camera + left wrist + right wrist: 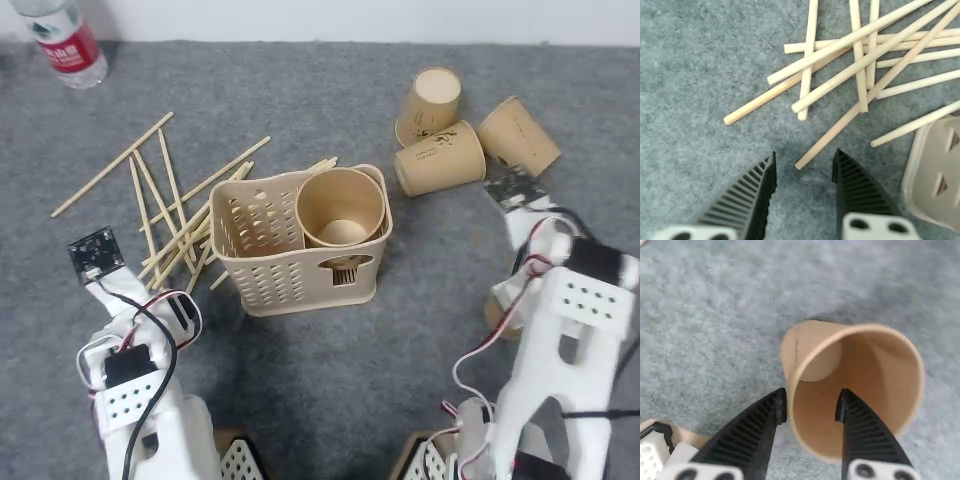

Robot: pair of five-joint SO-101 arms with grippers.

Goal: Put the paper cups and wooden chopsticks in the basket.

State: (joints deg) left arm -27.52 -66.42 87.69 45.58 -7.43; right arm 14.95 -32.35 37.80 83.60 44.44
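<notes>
- A cup (341,208) stands in the basket's (262,265) right side.
- Chopsticks (165,205) lie left of the basket, before my left claw (805,162).
- Three cups (440,160) lie behind it, to the right.

Grey carpet (300,400) covers the work surface in all three views. In the high view I note a clear plastic bottle (66,42) with a red label at the far left corner, partly cut off. White wall (350,18) borders the far side.
</notes>
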